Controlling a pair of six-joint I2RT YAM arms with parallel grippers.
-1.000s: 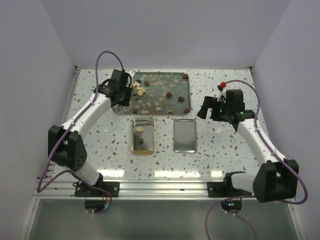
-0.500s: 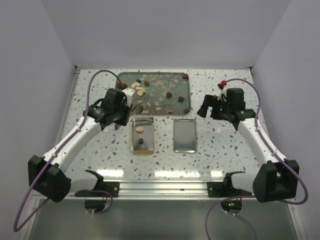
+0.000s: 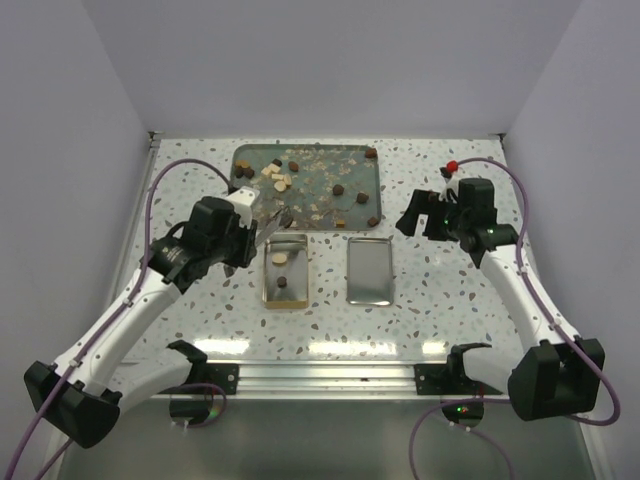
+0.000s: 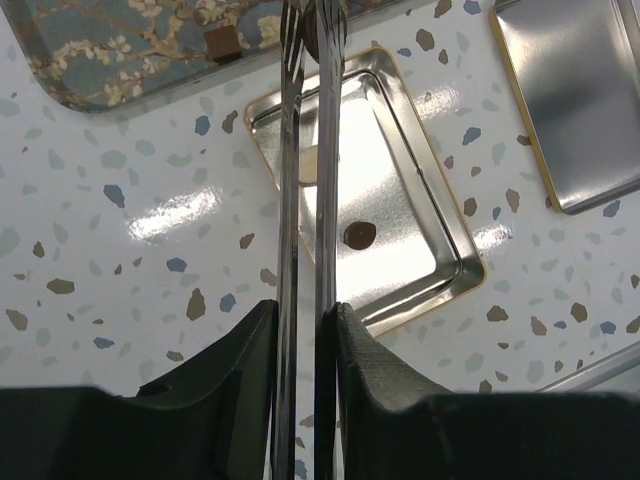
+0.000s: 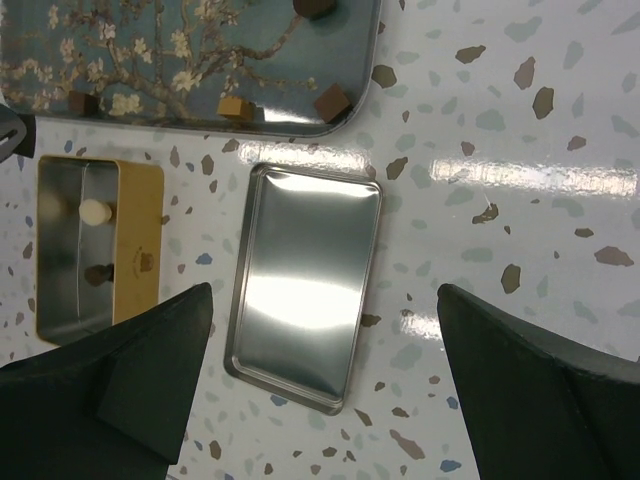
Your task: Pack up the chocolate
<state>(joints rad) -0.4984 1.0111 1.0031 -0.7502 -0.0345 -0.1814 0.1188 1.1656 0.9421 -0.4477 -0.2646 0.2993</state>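
My left gripper (image 3: 247,236) is shut on metal tongs (image 4: 310,150), whose tips hang over the far end of the open gold tin (image 3: 300,268). A dark piece of chocolate (image 4: 311,42) seems pinched between the tips. The tin holds a cream chocolate (image 3: 281,259) and a dark chocolate (image 3: 283,281); the dark one also shows in the left wrist view (image 4: 359,235). Several more dark and cream chocolates (image 3: 338,189) lie on the patterned tray (image 3: 355,158). My right gripper (image 3: 413,222) is open and empty, hovering near the lid's right side.
The silver tin lid (image 3: 368,270) lies inner side up right of the tin, also in the right wrist view (image 5: 305,280). Pale blossoms are printed on the tray. A red tip (image 3: 451,166) sits on my right arm. White walls enclose the table.
My left arm has drawn back from the tray's left end toward me, bringing the tongs over the tin's far edge. The right arm has barely shifted.
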